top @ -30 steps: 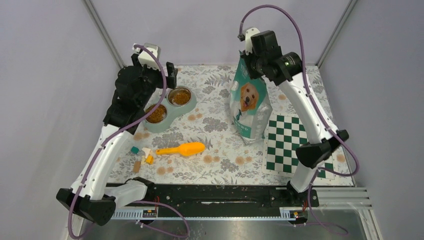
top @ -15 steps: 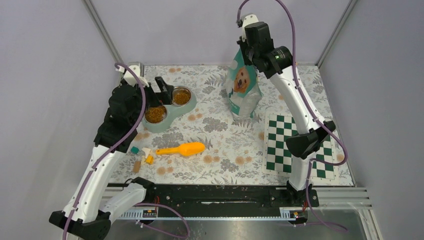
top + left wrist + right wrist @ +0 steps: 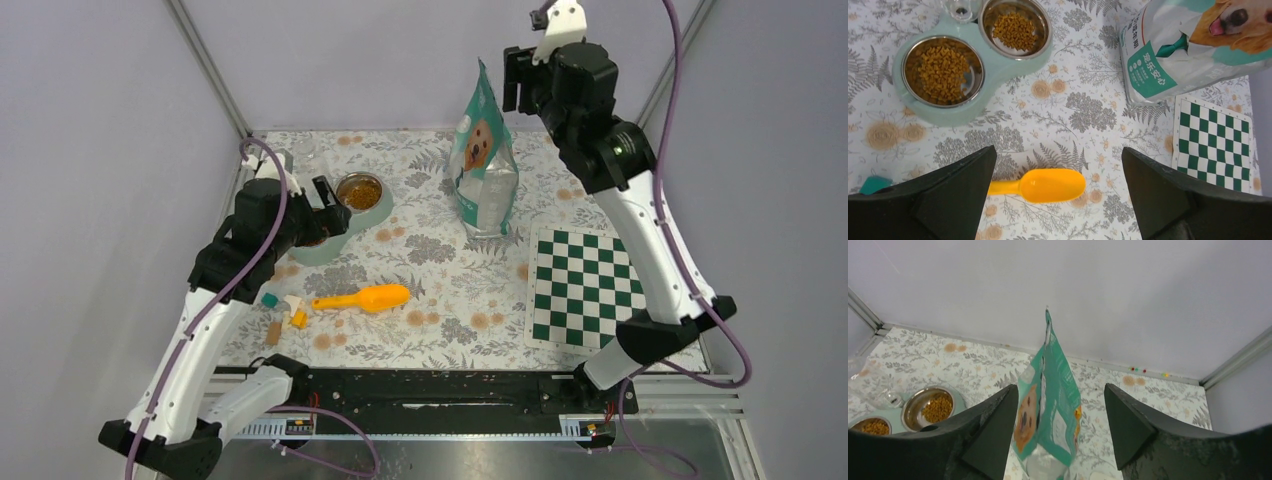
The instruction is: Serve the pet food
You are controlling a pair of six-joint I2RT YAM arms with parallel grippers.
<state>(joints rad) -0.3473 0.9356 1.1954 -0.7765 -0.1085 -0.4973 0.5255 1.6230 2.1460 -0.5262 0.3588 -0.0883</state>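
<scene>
At the left pincer (image 3: 325, 208) (image 3: 1058, 200): spread wide, gripping nothing, poised above the near-left part of the counter (image 3: 430, 330). Straight below in the wrist view: an orange scoop (image 3: 1048, 185) (image 3: 365, 298), lying flat, hollow side down, untouched. Just beyond: a pale green double feeder (image 3: 998, 75) (image 3: 345, 228) with pet food (image 3: 943, 70) (image 3: 358, 190) heaped in both steel bowls, more in the left one than in the right. From overhead, left bowl partly hidden behind the pincer.

At the right pincer (image 3: 520, 75) (image 3: 1060, 387): parted, holding nothing, raised high at the back, near the top edge of the bag (image 3: 483, 160) (image 3: 1048, 400) (image 3: 1188, 45) yet clear of it. Bag upright, unsupported, dog picture on its front, standing right of the feeder.

Farther out: green-and-white chessboard mat (image 3: 585, 290) (image 3: 1215, 135) on the right of the counter; small coloured blocks (image 3: 285, 310) beside the scoop's handle.
</scene>
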